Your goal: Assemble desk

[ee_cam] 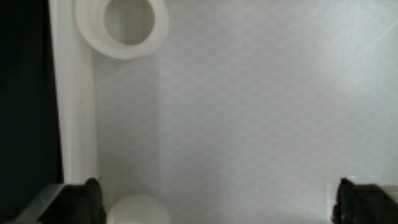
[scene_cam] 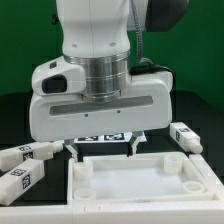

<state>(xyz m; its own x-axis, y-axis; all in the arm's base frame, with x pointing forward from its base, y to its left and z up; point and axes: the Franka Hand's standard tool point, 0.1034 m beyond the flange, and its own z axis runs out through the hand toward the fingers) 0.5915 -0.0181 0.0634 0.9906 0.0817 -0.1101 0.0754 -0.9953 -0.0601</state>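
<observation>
The gripper (scene_cam: 105,150) stands over the rear rim of the tabletop (scene_cam: 135,178), jaws spread wide with nothing between them. The tabletop lies flat with each corner socket (ee_cam: 121,25) facing upward. A near leg (scene_cam: 20,182) and a far leg (scene_cam: 28,152) lie off the tabletop's end at the exterior view's left, and a third leg (scene_cam: 186,136) lies off the opposite end. Recommended procedure: raise the fingers clear of the rim before traversing, grasp a leg squarely across its flat faces, and hold it upright over a socket.
</observation>
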